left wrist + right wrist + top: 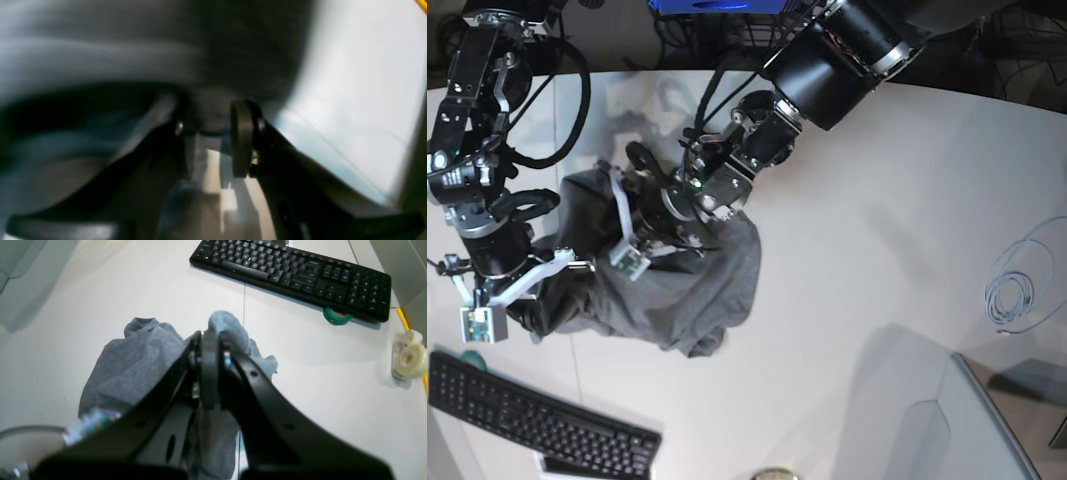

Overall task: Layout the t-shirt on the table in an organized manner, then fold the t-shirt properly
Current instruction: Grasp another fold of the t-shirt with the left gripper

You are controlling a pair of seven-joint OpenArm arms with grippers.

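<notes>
Right now the t-shirt [689,290] sits bunched in a grey heap on the white table [897,230], near its left side in the base view. Both arms reach into it. The right gripper [209,335] is pinched tight on a fold of the cloth and lifts it off the table. The left gripper [213,130] has its pads a little apart with nothing pressed between them. A black keyboard [293,271] lies beyond the heap, with a green tape roll [337,316] at its edge.
</notes>
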